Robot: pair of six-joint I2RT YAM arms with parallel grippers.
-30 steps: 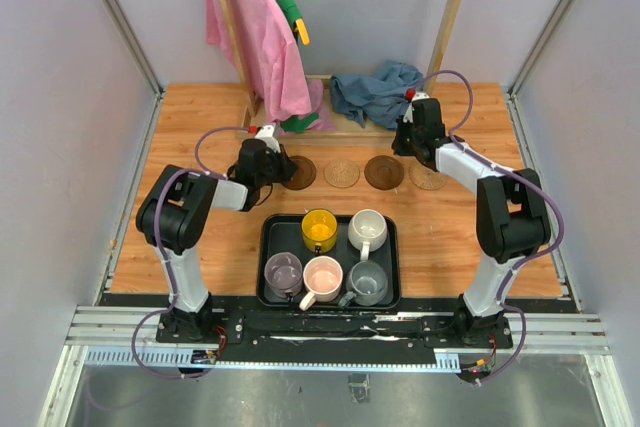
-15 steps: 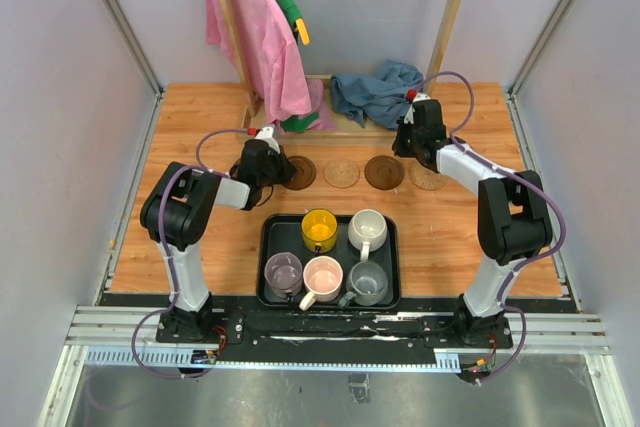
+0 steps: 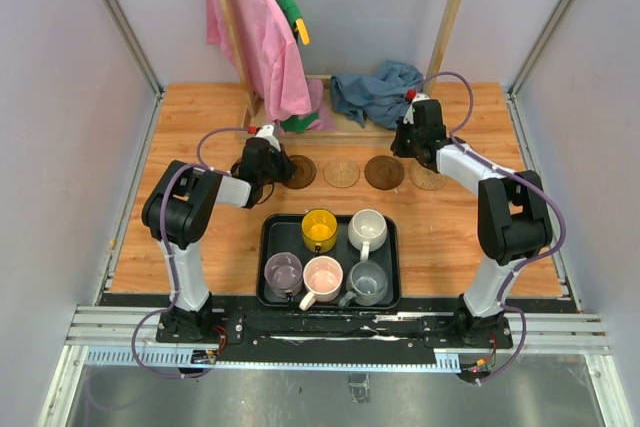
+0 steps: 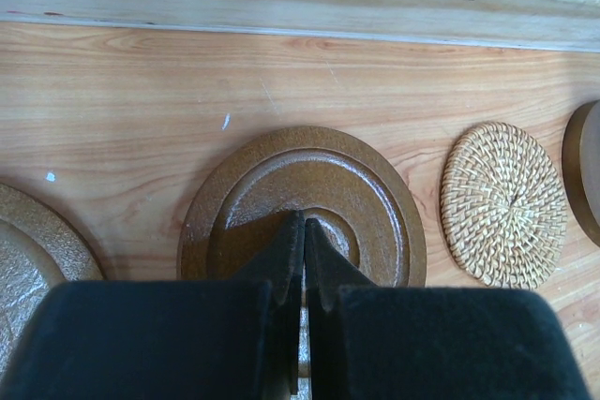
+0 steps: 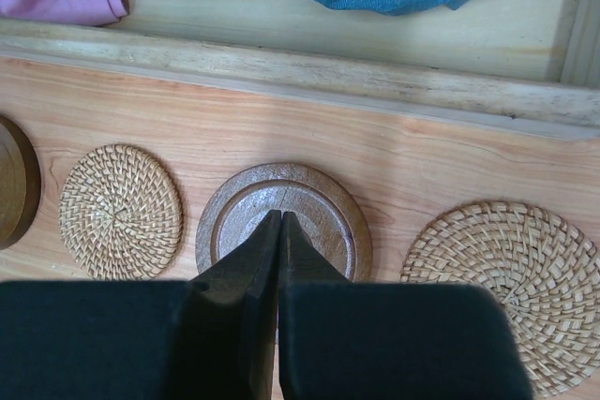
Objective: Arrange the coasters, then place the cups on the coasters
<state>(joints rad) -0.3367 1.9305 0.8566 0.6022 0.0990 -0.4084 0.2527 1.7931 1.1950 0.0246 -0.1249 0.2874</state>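
The coasters (image 3: 341,173) lie in a row across the middle of the top view and look lined up; the cups (image 3: 319,229) all sit in the black tray (image 3: 391,257) lower down, so none is on a coaster yet; I think the coaster step is nearly done and the cups come next; for that a gripper must lift away, open up and reach down for one cup; the left gripper (image 4: 304,225) is pinched tight and holds nothing; its tips point at the middle of a dark brown coaster (image 4: 281,170), touching or not I cannot tell; the right gripper (image 5: 280,217) is pinched tight too, empty, its tips over another brown coaster (image 5: 319,194) between two woven tan coasters (image 5: 120,211).
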